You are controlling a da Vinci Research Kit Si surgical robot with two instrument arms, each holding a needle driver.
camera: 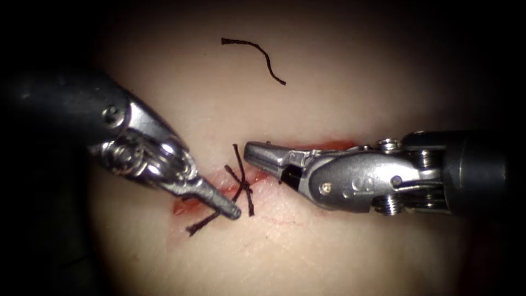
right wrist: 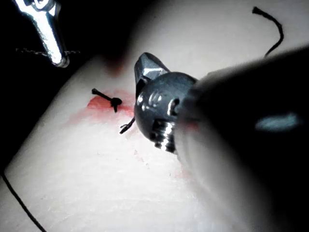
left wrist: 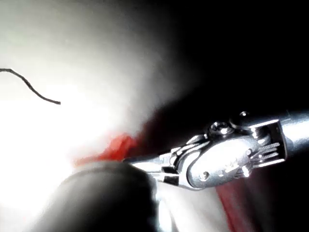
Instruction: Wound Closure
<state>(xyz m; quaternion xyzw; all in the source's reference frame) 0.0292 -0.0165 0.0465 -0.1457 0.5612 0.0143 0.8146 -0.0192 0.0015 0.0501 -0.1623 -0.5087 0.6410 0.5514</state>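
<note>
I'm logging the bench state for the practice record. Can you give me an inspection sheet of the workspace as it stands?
Surface: tissue with a cut running across it, red fluid along the cut.
Job's things: knotted stitch on the cut, short thread ends sticking out; needle: nothing seen.
Clutter: loose cut end of thread lying on the tissue beyond the cut.
Grippers: left tool shut, tip by the stitch, holding a cut piece of dark thread; right tool shut, holding nothing.
Cables: nothing seen.
Surroundings: dark.
</note>
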